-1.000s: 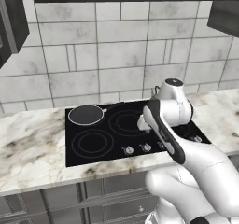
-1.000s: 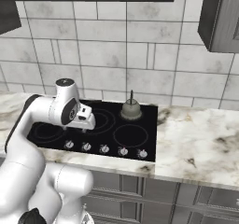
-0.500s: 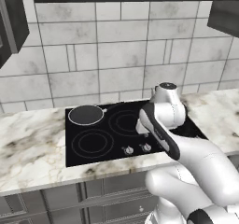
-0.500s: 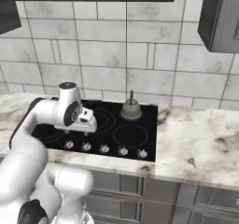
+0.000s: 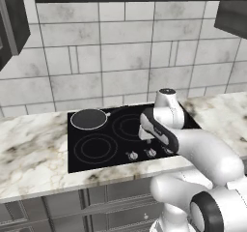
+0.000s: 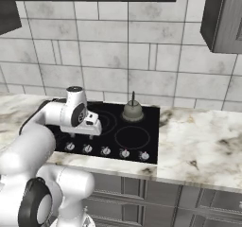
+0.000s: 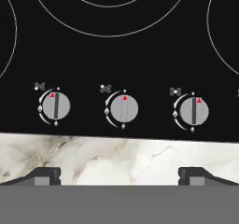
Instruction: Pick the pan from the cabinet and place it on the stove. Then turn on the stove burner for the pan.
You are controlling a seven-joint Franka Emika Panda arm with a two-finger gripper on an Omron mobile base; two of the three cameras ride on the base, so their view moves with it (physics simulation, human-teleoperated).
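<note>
The pan point(image 5: 88, 119), round with a black inside, sits on the rear left stove burner of the black glass stove point(image 5: 76, 158), its thin handle pointing right. My gripper point(image 5: 147, 133) hangs over the stove's front knob row, pointing down. In the hand view the gripper point(image 7: 120, 175) is open with nothing between its fingertips point(image 7: 45, 174). Three silver knobs lie just ahead of it, and the middle knob point(image 7: 123, 109) is centred between the fingertips. From the right, the gripper point(image 6: 96, 128) hovers above the left knobs point(image 6: 88, 148).
A small grey kettle point(image 6: 133, 111) stands on the stove's rear right burner. Marble counter point(image 6: 203, 145) runs on both sides of the stove. Grey wall cabinets point(image 6: 226, 18) hang at the upper corners, and a dark door point(image 5: 13, 23) shows at the upper left.
My hand has sunk a little and eased toward the front knob row. Its jaws stay open. The pan and the kettle have not moved.
</note>
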